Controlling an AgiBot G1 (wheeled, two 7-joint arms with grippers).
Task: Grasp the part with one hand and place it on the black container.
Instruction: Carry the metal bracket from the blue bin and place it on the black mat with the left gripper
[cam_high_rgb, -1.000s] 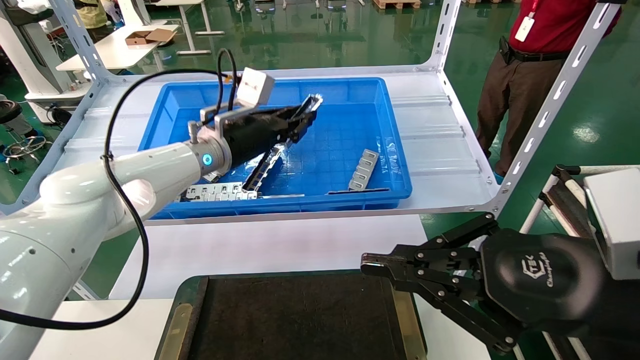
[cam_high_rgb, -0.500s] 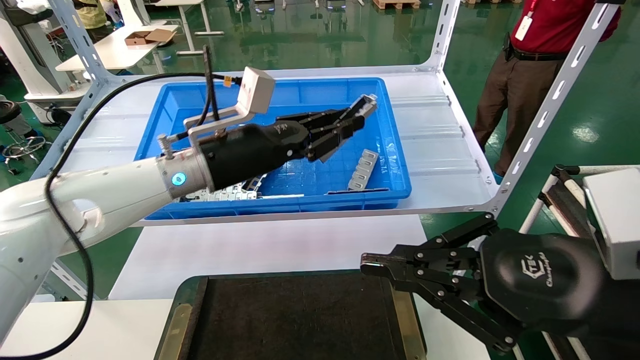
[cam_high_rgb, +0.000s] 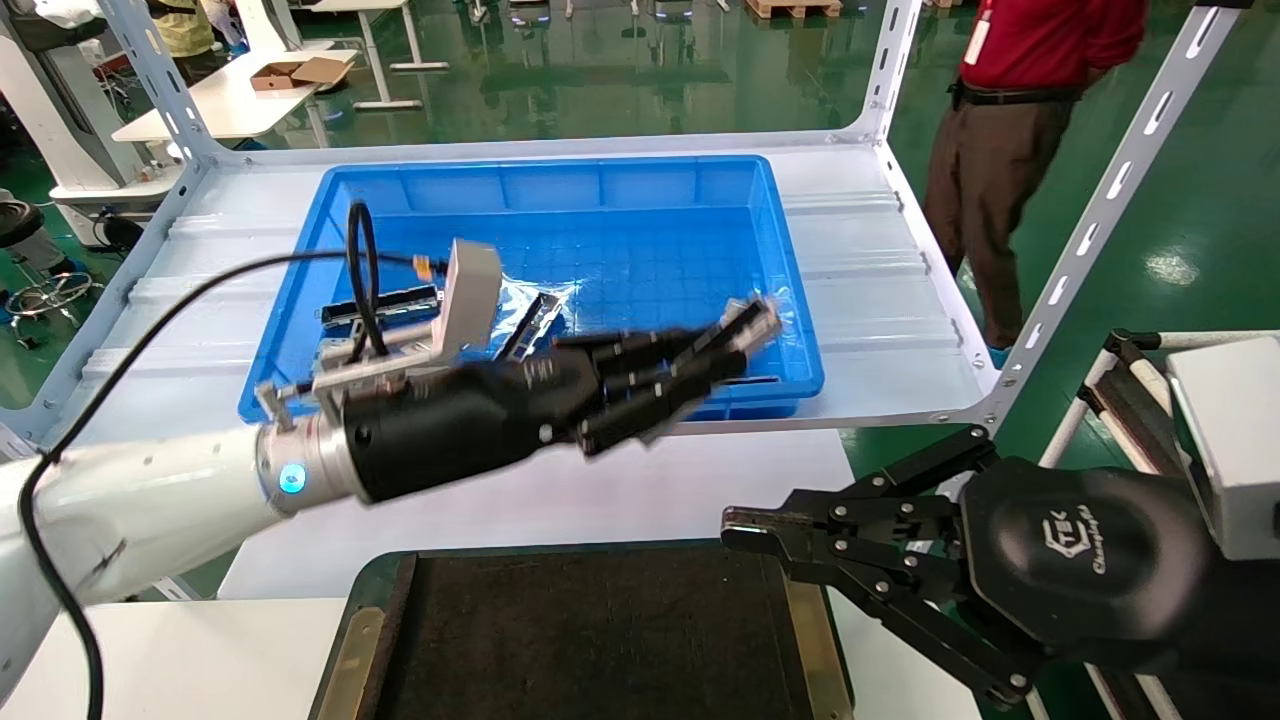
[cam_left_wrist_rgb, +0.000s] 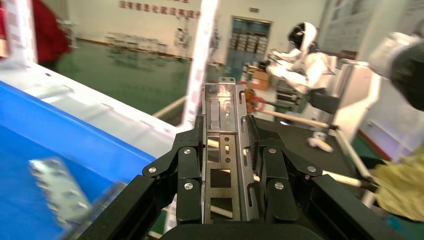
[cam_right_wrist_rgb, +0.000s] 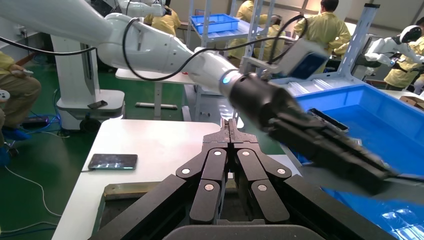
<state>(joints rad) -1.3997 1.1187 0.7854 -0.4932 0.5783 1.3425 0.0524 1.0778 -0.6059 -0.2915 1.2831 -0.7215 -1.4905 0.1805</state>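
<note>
Midway across the frame, the left hand (cam_high_rgb: 715, 355) clamps the part (cam_high_rgb: 752, 322) lengthwise for steadiness, above the bin's (cam_high_rgb: 770, 385) front edge, short of the black container (cam_high_rgb: 600, 640); the right hand (cam_high_rgb: 745, 530) waits pinched closed, lower right.

We read one mark clearly: a white logo with the word "Changingtek" beside it, printed on the black housing of the right gripper (cam_high_rgb: 745, 528), which sits at the right corner of the black container (cam_high_rgb: 600, 640). We spot red lettering on the far wall in the left wrist view, too blurred to read. Nothing else legible.
</note>
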